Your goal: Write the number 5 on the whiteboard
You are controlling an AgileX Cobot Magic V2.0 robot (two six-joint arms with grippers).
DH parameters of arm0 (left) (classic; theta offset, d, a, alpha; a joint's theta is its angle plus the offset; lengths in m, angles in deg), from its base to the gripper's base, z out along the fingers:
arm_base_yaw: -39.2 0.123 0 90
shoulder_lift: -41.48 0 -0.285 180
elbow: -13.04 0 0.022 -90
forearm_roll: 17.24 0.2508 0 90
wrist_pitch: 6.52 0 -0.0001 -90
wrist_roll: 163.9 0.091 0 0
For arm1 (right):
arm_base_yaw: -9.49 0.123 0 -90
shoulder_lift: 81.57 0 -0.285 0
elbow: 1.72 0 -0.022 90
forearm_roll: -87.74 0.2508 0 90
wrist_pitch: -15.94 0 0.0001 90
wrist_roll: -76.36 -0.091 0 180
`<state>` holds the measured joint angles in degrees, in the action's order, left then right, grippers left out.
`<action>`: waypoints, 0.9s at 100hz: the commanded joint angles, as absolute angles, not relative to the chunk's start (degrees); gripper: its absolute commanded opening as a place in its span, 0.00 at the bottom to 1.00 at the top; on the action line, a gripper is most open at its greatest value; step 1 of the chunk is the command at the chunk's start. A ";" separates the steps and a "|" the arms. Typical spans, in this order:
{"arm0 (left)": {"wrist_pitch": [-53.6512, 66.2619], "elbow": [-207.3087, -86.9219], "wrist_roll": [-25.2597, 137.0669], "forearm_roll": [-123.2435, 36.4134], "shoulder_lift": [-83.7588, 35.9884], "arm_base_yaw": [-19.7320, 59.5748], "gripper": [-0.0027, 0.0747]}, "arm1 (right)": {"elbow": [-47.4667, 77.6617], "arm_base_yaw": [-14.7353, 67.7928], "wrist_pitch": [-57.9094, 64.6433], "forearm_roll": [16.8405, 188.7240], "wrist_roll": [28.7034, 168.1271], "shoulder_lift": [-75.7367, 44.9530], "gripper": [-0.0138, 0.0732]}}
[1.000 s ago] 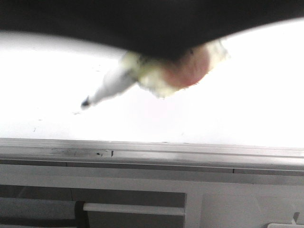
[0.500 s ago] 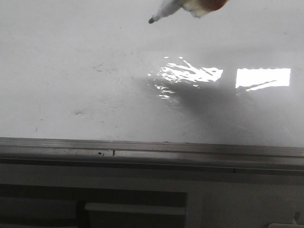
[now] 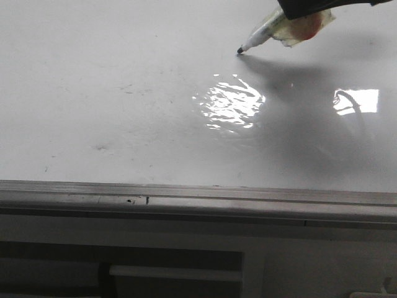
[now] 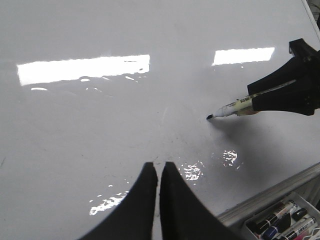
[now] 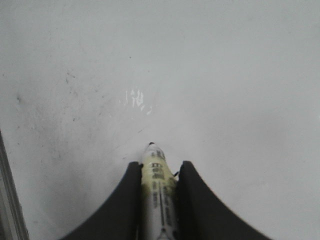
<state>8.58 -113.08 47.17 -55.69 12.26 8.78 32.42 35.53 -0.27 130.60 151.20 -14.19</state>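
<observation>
Now right end effector (image 5: pixel 159 172) clamped on marker (image 3: pixel 263 34), tip touching whiteboard (image 3: pixel 124 93), left end effector (image 4: pixel 158 172) pinched closed

The whiteboard (image 3: pixel 124 112) is glossy white-grey, flecked with faint dark smudges and marked by bright white patches of wrinkled glare. Its edge rail (image 3: pixel 198 198) is grey metal with small black specks. The marker (image 3: pixel 263 34) has a white barrel with fine dark print, a yellowish, tape-like wrap, a reddish patch near the grip and a black tip. Both pairs of jaws are matt black. The markers in the tray (image 4: pixel 285 222) show black, white, blue and red.
</observation>
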 commanded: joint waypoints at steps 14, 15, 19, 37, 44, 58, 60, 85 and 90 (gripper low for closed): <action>4.81 -114.68 46.62 -56.98 12.03 9.09 0.01 | 31.57 35.05 2.56 130.93 151.29 -12.20 0.09; 4.81 -114.68 46.62 -56.98 12.03 9.09 0.01 | 31.80 35.05 2.43 130.93 151.29 -12.19 0.09; 4.81 -114.68 46.62 -56.98 12.03 9.09 0.01 | 32.17 35.05 2.28 130.93 151.29 -11.91 0.09; 4.81 -114.68 46.62 -56.98 12.03 9.09 0.01 | 33.28 35.05 -2.36 130.93 148.51 -11.36 0.09; 4.81 -114.68 46.62 -56.98 12.03 9.09 0.01 | 33.28 35.05 -3.30 130.93 148.37 -11.36 0.09; 4.81 -114.68 46.62 -56.98 11.92 9.09 0.01 | 33.28 35.05 -3.43 130.81 148.37 -11.36 0.09; 4.81 -114.68 46.62 -56.98 11.92 9.09 0.01 | 33.28 35.05 -3.25 130.69 148.37 -11.36 0.09; 4.81 -114.68 46.62 -56.98 11.92 9.09 0.01 | 33.28 33.86 -2.42 118.57 137.80 -12.74 0.09; 4.81 -114.68 46.62 -56.98 11.92 9.09 0.01 | 33.28 33.30 -4.11 114.73 134.35 -13.32 0.09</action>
